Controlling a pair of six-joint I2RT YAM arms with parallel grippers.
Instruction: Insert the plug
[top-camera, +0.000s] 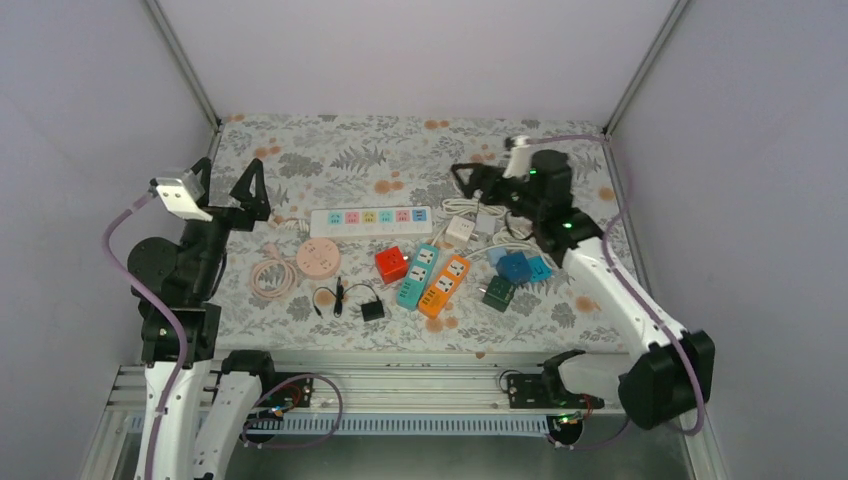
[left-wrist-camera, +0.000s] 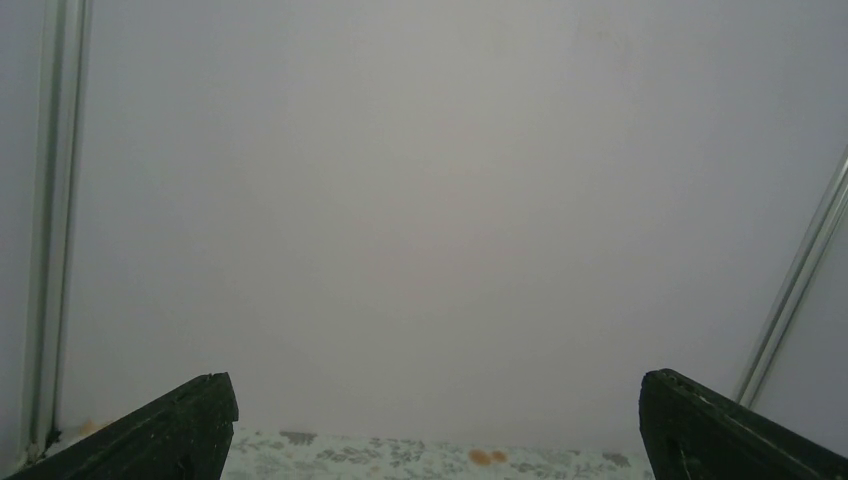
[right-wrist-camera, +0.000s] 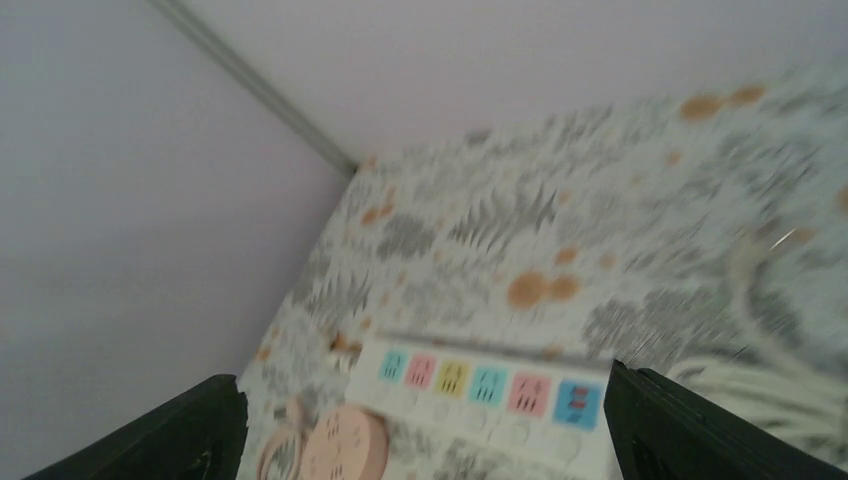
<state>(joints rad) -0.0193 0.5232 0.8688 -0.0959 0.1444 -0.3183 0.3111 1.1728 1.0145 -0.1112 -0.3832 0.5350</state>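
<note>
Right wrist view blurred; pink round socket (right-wrist-camera: 345, 445) cut off at bottom.

Three power strips: white strip (top-camera: 370, 219), teal strip (top-camera: 417, 274), orange strip (top-camera: 444, 285). One round pink socket (top-camera: 318, 260). One red cube (top-camera: 391, 265), one green cube (top-camera: 498, 293). One black plug (top-camera: 372, 310).

I look into a small booth closed in by plain pale grey walls: a back wall (top-camera: 400, 50), a left wall (top-camera: 70, 120) and a right wall (top-camera: 760, 120). Thin metal struts (top-camera: 183, 62) run up the two rear corners. The table wears a cloth (top-camera: 340, 150) printed with grey leaves and orange blossoms. An aluminium rail (top-camera: 400, 385) crosses its near edge. The light falls soft and even on the walls.
</note>
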